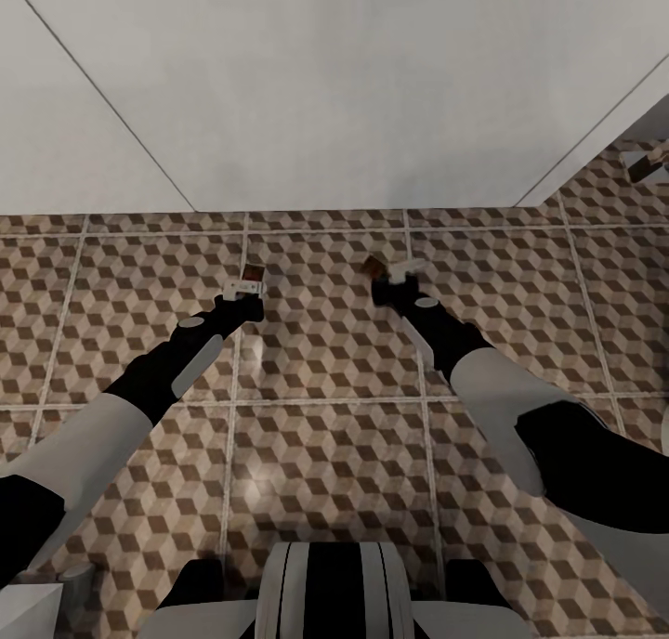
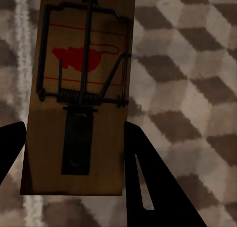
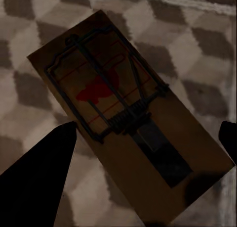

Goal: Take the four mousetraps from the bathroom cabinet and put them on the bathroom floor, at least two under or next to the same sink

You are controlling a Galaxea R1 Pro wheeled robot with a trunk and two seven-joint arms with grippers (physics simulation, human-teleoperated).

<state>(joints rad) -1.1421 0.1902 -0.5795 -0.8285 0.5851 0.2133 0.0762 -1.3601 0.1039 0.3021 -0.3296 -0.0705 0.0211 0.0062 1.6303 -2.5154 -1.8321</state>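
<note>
Both arms reach forward over the bathroom floor (image 1: pixel 325 360), each carrying one mousetrap for placement on the tiles. The left tool (image 1: pixel 246 288) is clenched on the left mousetrap (image 2: pixel 81 93), gripping its long edges; the right tool (image 1: pixel 395 272) appears to grip the right mousetrap (image 3: pixel 128 115) likewise, though contact on one side is hard to confirm. Each trap is a flat tan board with black wire spring and a red mark, face toward the wrist camera, held above the tiles near the white wall (image 1: pixel 334 82).

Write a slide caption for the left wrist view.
Left gripper holding a wooden mousetrap above the cube-patterned bathroom floor.
</note>
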